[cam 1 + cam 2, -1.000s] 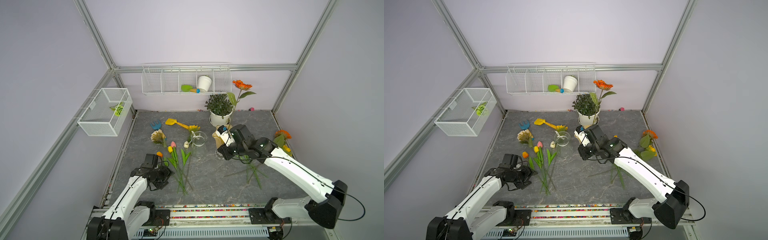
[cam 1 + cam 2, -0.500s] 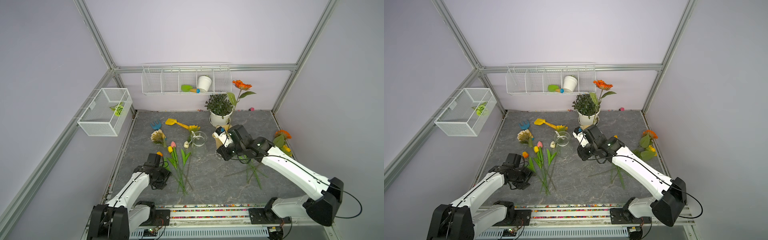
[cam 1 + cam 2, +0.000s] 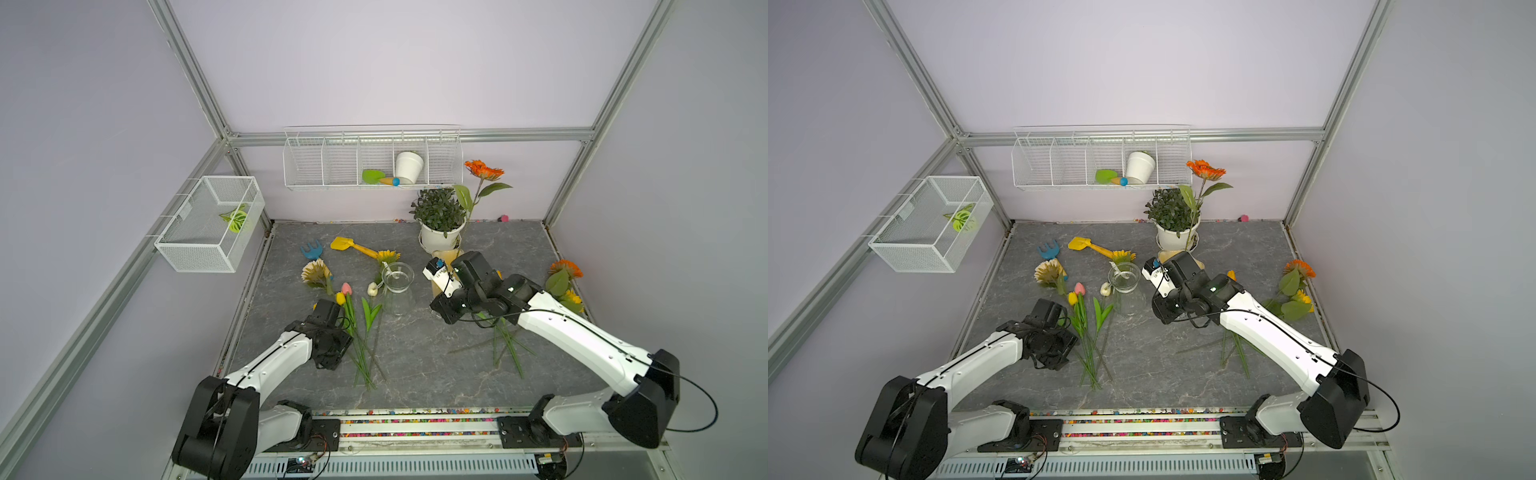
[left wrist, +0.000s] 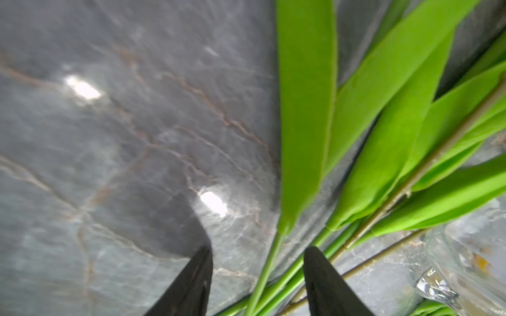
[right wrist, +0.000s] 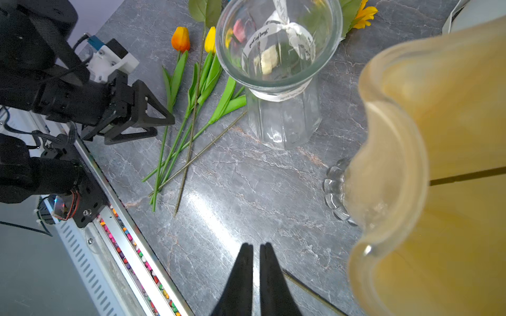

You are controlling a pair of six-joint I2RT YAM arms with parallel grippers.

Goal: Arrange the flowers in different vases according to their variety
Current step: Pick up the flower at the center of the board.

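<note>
Several tulips lie left of centre, their stems point(image 3: 360, 353) fanned toward the front, with a pink bud point(image 3: 346, 288), a yellow bud point(image 3: 340, 297) and a white bud point(image 3: 372, 288). My left gripper point(image 4: 258, 255) is open low over the floor, and green tulip stems point(image 4: 267, 269) run between its fingers. The clear vase point(image 3: 397, 291) stands beside the tulips. The pale-yellow vase point(image 5: 438, 109) holds one tall orange flower point(image 3: 483, 169) and is largely hidden behind my right arm in both top views. High over the floor my right gripper point(image 5: 256, 247) is shut with nothing in it.
A cream sunflower point(image 3: 315, 272) and a yellow one point(image 3: 387, 254) lie at the back left. More flowers point(image 3: 565, 270) lie at the right with stems point(image 3: 505, 340) under my right arm. A potted plant point(image 3: 439, 208), yellow shovel point(image 3: 349, 246), blue rake point(image 3: 311, 249) and wire shelf point(image 3: 370, 158) stand behind.
My left gripper has moved right, up to the tulip stems, and its jaws have narrowed a little. The right arm has shifted slightly left beside the yellow vase.
</note>
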